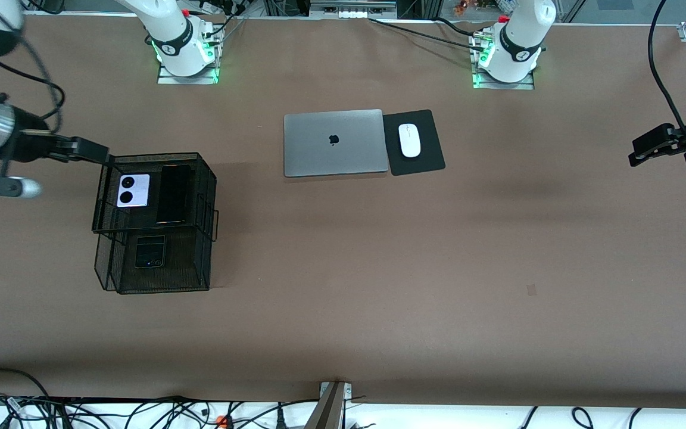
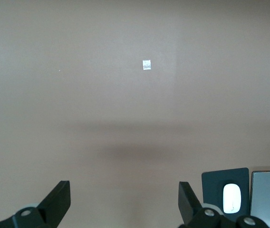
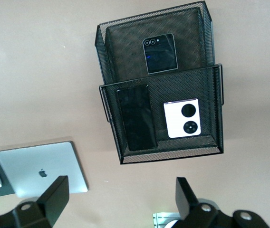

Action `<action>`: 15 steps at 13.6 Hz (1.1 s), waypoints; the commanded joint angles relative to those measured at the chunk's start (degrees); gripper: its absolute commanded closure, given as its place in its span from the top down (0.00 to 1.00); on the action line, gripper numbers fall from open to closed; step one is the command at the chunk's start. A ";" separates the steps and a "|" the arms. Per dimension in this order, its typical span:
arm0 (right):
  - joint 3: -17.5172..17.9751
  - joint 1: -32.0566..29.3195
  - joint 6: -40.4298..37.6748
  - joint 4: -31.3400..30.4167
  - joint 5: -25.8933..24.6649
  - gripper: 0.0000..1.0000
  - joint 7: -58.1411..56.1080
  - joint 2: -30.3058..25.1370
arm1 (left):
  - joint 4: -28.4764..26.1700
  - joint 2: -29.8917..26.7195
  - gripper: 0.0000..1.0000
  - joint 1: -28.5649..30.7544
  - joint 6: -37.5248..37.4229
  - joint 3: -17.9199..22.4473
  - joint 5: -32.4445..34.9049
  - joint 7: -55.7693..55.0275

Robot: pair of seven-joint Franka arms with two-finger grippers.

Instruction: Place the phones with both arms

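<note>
A black mesh two-tier rack (image 1: 158, 156) stands toward the right arm's end of the table. Its upper tray holds the lilac-white folded phone (image 1: 133, 190) (image 3: 182, 118) beside the long black slab phone (image 1: 174, 193) (image 3: 136, 118). The squarish black folded phone (image 1: 150, 251) (image 3: 160, 53) lies in the lower tray. My right gripper (image 1: 102, 156) (image 3: 121, 185) hangs open and empty, high up by the upper tray's corner. At the left arm's end my left gripper (image 1: 635, 156) (image 2: 124, 190) is also open and empty, over bare table.
A shut silver laptop (image 1: 334, 143) lies mid-table, with a white mouse (image 1: 409, 140) on a black pad (image 1: 423, 161) beside it. A small pale tape patch (image 1: 532, 290) marks the brown tabletop. Cables run along the table edge nearest the front camera.
</note>
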 commanded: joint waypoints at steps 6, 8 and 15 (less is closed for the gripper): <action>17.00 -15.24 11.39 -10.23 -10.05 0.98 -0.62 -4.95 | 0.64 -0.25 1.00 0.34 -0.31 -0.05 -0.49 0.02; 16.39 -15.16 19.39 -17.54 -9.87 0.99 -3.96 -8.21 | 0.64 -0.34 1.00 0.34 -0.31 -0.14 -0.49 -0.16; 16.04 -14.81 18.37 -17.04 -9.44 1.00 -2.57 -7.44 | 0.64 -0.43 1.00 0.34 -0.40 -0.14 -0.49 -0.24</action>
